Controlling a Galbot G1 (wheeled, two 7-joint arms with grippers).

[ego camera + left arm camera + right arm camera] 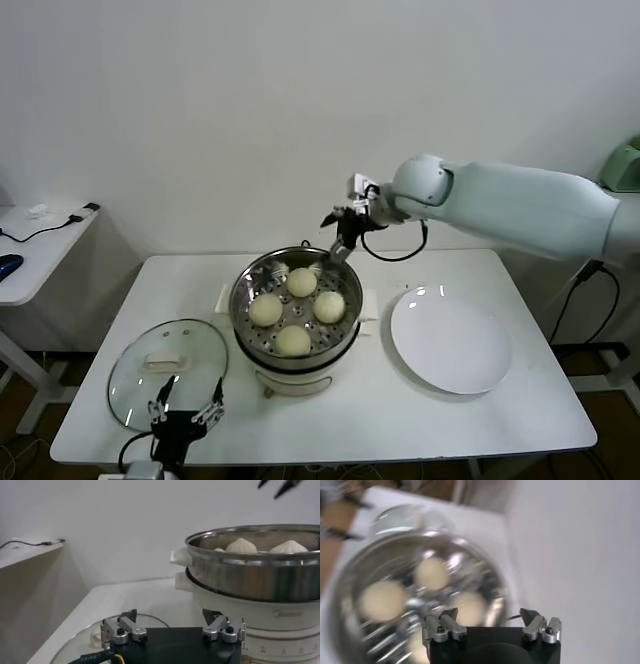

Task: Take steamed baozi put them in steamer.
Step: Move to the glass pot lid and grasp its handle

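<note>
Four steamed baozi [297,311] are sitting inside the steamer [250,285], spread across its perforated basket floor: one at the far side, one to the left, one to the right and one at the near side, each lying apart from its neighbours.

Starting at the left, a small side table [40,255] is standing beside the main white table [480,420], carrying a dark cable. On the near left of the main table, a round glass lid [135,380] with a cream handle is lying flat. The left gripper [186,411] is hovering at the near edge just beside that lid, its fingers standing wide apart and holding nothing; in the left wrist view the same gripper [173,628] is showing spread jaws above the lid's glass, with the steamer's steel wall [250,575] and cream base rising close in front of it.

At the middle of the table, the steamer is resting on its cream electric base with side handles. The right gripper [338,240] is hanging over the far rim of the pot, reaching in from the right on a long pale arm. Its fingers are standing open and nothing is gripped between them; the right wrist view is showing the gripper [490,626] with spread fingertips above the buns, clear of them.

To the right of the steamer, a flat white plate [450,345] is lying on the table, well apart from both grippers.
</note>
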